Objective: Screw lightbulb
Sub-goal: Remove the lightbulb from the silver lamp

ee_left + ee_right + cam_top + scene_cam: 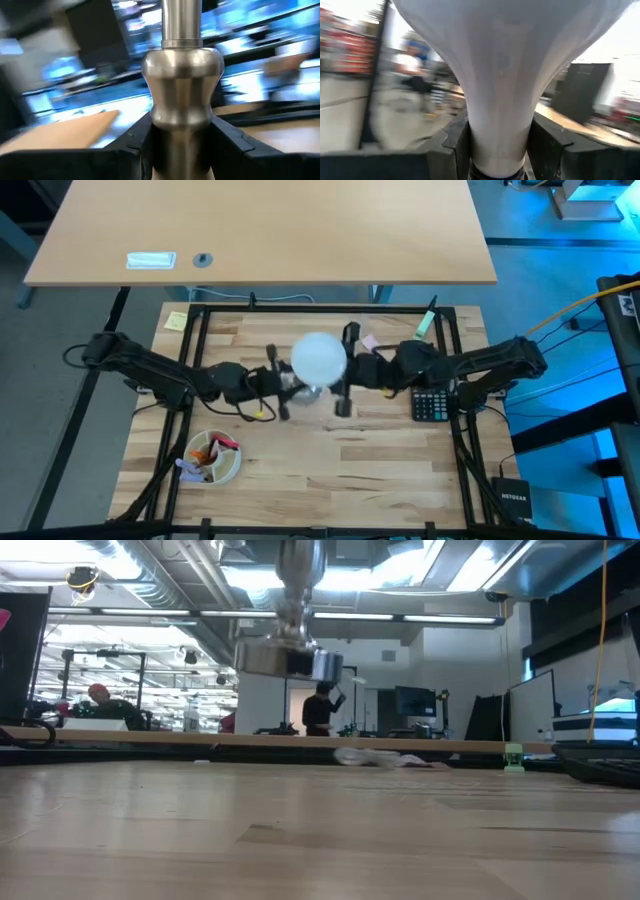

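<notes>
The white frosted lightbulb (pixel 318 357) sits over the middle of the table, on top of a silvery stand (pixel 182 95). In the low view the stand's flared base (pixel 288 660) hangs above the wooden tabletop. My left gripper (pixel 293 385) comes from the table's left and is shut on the stand. My right gripper (pixel 338 372) comes from the table's right and is shut on the bulb. The socket and the bulb's screw base are hidden by the globe and the fingers. My left gripper pinches the stand's stem just below its rounded bulge (pixel 181 135) between its two fingers (pixel 131 145). The fingers lie level, from the table's left, across the stem. The stand is upright and lifted clear of the table. My right gripper pinches the bulb's narrow neck (pixel 497 135) between its two fingers (pixel 547 140), just under the widening globe. The fingers lie level, from the table's right. The bulb stands upright, globe up, above the stand.
A black calculator (pixel 432 404) lies at the right. A round dish (pixel 213 457) with small coloured things stands near the front left. A yellow note (pixel 176 320) and a green pen-like thing (pixel 427 320) lie near the far edge. A person shows in the room beyond (pixel 322 708).
</notes>
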